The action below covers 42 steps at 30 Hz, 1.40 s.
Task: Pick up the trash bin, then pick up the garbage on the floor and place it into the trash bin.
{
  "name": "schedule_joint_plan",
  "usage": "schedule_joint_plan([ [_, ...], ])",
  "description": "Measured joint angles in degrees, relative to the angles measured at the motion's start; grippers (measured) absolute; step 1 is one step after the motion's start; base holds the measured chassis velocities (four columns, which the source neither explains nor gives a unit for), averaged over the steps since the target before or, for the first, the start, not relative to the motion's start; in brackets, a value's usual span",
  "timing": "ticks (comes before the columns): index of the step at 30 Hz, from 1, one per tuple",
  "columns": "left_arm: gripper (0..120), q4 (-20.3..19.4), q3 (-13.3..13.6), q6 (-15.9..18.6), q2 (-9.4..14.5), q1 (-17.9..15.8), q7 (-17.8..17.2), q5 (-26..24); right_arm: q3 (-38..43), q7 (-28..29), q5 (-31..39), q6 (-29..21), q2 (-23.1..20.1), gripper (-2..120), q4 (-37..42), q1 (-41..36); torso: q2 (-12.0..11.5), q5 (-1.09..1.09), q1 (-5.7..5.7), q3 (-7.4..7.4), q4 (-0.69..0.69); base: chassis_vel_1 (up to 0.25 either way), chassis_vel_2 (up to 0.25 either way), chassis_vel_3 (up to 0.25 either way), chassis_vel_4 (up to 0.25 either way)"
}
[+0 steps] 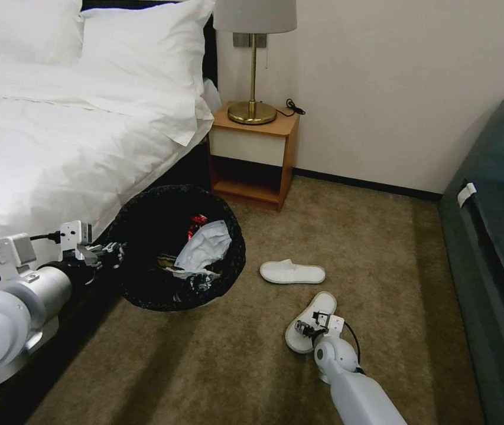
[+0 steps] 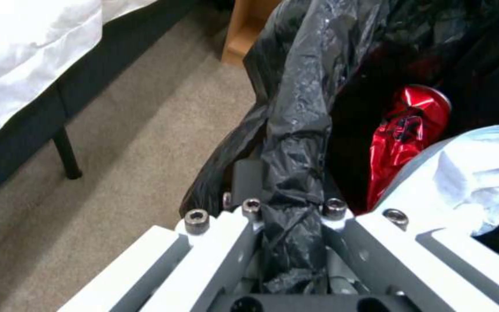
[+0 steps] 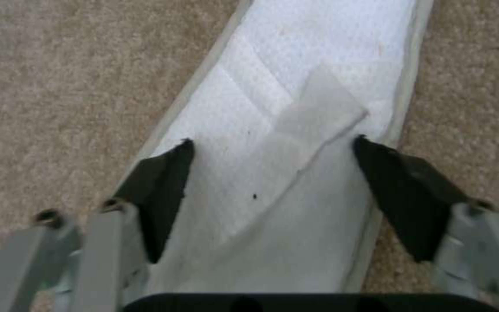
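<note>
Readable text, labels, brands, numbers, signs: none found.

Red can (image 2: pixel 405 130) inside the trash bin (image 1: pixel 145 236): crushed, dark markings on its side, not legible.

White tag (image 1: pixel 466 193) at the edge of the dark green couch: blank as far as can be told.

Slippers on the floor (image 1: pixel 292 272): plain white, no print visible.
</note>
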Motion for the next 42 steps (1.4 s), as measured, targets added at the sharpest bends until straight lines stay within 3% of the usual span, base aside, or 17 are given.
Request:
schedule_joint_plan([
  [4,2,0.1,0.1,0.0,-0.1,-0.2,0.1,0.2,0.0,0.0,0.0,0.0,0.3,61,-0.5,0.0,0.0,-0.01,0.0,0.0,0.0,0.0,0.0,0.0,0.0],
  [6,2,0.1,0.1,0.0,0.0,-0.2,0.3,0.2,0.0,0.0,-0.1,0.1,0.6,49,-1.0,0.2,0.0,-0.02,0.0,0.0,-0.02,0.0,0.0,0.0,0.0],
  [9,2,0.2,0.1,0.0,0.0,-0.2,0.3,0.3,0.0,-0.1,-0.1,0.1,0.6,42,-1.1,0.2,0.0,-0.02,0.0,0.0,-0.02,0.0,0.0,0.0,0.0],
  [10,2,0.2,0.1,0.0,0.0,-0.2,0.4,0.4,0.0,-0.1,-0.1,0.1,0.6,34,-1.2,0.3,0.0,-0.01,0.0,0.0,-0.02,0.0,0.0,0.0,0.0],
  [17,2,0.4,0.3,0.0,-0.2,-0.2,0.8,0.9,-0.2,-0.2,0.0,0.1,0.6,13,-1.5,0.7,0.0,0.02,0.0,0.01,0.01,0.0,0.0,0.0,0.0],
  [19,2,0.4,0.5,0.0,-0.4,-0.3,0.8,1.0,-0.3,-0.2,0.2,0.0,0.6,1,-1.6,0.9,0.0,0.03,0.0,0.01,0.01,0.0,0.0,0.0,0.0],
  [31,2,0.7,0.6,0.0,-0.8,-0.5,0.9,1.2,-0.3,0.2,1.1,-0.1,0.1,0,-0.7,1.3,0.0,0.04,0.0,0.02,0.01,0.0,0.0,0.0,0.0],
  [37,2,0.7,0.6,0.0,-1.0,-0.3,1.0,1.2,0.1,1.6,1.5,0.1,-2.2,0,7.2,0.2,0.0,0.04,0.0,0.01,0.02,0.0,0.0,0.0,0.0],
  [42,2,1.0,0.7,0.0,-1.0,-0.1,1.5,1.4,0.0,3.2,3.1,-0.4,-6.4,0,18.1,-2.3,0.0,0.03,0.0,0.01,0.01,0.0,0.0,0.0,0.0],
])
